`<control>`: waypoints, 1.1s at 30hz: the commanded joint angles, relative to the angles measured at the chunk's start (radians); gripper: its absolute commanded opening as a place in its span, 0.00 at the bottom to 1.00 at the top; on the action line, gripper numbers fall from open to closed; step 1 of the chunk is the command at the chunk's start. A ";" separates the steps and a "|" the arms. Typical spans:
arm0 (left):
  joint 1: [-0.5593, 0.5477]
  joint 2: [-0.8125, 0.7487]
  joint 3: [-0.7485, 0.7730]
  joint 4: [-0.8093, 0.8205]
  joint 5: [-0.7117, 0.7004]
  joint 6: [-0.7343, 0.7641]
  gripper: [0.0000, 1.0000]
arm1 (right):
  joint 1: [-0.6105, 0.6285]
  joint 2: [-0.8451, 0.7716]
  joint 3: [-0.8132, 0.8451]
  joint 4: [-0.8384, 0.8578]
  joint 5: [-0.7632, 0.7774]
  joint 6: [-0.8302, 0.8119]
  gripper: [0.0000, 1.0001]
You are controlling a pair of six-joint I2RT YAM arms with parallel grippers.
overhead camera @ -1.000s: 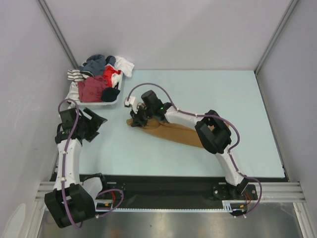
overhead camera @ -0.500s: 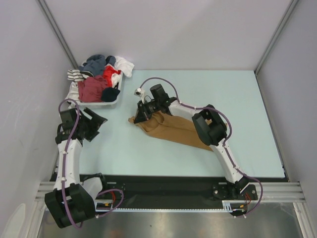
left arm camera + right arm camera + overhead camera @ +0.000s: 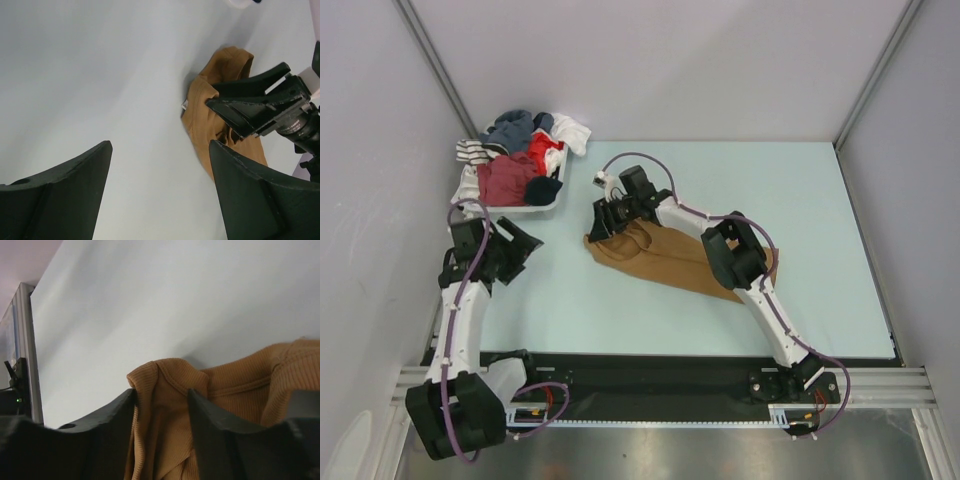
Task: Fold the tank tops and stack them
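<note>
The white tray (image 3: pixel 535 207) sits on the bench (image 3: pixel 800 200), just past the left claw (image 3: pixel 160 150) and off to the left of the right claw (image 3: pixel 161 392). It is piled full of mixed clothes, and some hang over its rim. In the pile are a blue piece (image 3: pixel 513 128) at the far end, a black-and-white striped piece (image 3: pixel 472 151) on the left side, a bright red piece (image 3: pixel 545 150), a white piece (image 3: pixel 572 130) spilling over the far right corner, a small dark navy piece (image 3: pixel 544 188) near the front, and a bunched-up dark red top (image 3: pixel 505 178) in the middle. The tan tank top (image 3: pixel 665 262) is not in the tray. It lies on the bench under the right claw and stretches away from it back along the right arm. The right claw is opening to let go of the end of the tan tank top, and a fold of ribbed cloth stands up between its two fingers (image 3: pixel 100 425). The left claw has its fingers (image 3: pixel 65 185) wide apart with nothing in them. It hangs over bare bench, with the tan tank top a little way in front of it. A small white tag (image 3: pixel 184 104) sticks out at the edge of the tan tank top, on the side facing the left claw. It is too small to read.
</note>
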 commanded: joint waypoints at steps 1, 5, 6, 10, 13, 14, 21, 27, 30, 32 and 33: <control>-0.076 -0.010 -0.006 0.037 -0.064 -0.025 0.84 | 0.011 -0.027 0.024 -0.068 0.092 -0.012 0.55; -0.163 0.013 -0.012 0.055 -0.136 -0.054 0.84 | 0.010 -0.110 -0.010 -0.081 0.158 -0.028 0.59; -0.171 0.015 -0.021 0.062 -0.143 -0.058 0.84 | 0.007 -0.130 -0.013 -0.082 0.167 -0.030 0.59; -0.215 0.002 -0.048 0.092 -0.195 -0.076 0.83 | 0.003 -0.205 -0.018 -0.108 0.244 -0.047 0.57; -0.248 0.007 -0.048 0.091 -0.228 -0.085 0.83 | 0.000 -0.207 -0.012 -0.124 0.255 -0.047 0.46; -0.255 0.007 -0.048 0.089 -0.235 -0.090 0.83 | -0.001 -0.202 -0.007 -0.130 0.252 -0.045 0.43; -0.306 0.034 -0.046 0.095 -0.259 -0.088 0.83 | -0.012 -0.297 -0.114 -0.096 0.261 -0.035 0.52; -0.396 0.113 -0.043 0.144 -0.296 -0.111 0.82 | -0.079 -0.463 -0.263 -0.113 0.367 -0.001 0.50; -0.447 0.139 -0.048 0.183 -0.305 -0.127 0.81 | -0.137 -0.549 -0.436 -0.082 0.430 0.024 0.50; -0.485 0.154 -0.046 0.201 -0.313 -0.140 0.80 | -0.188 -0.642 -0.575 -0.049 0.476 0.037 0.48; -0.498 0.169 -0.042 0.206 -0.319 -0.145 0.79 | -0.207 -0.670 -0.617 -0.041 0.497 0.059 0.46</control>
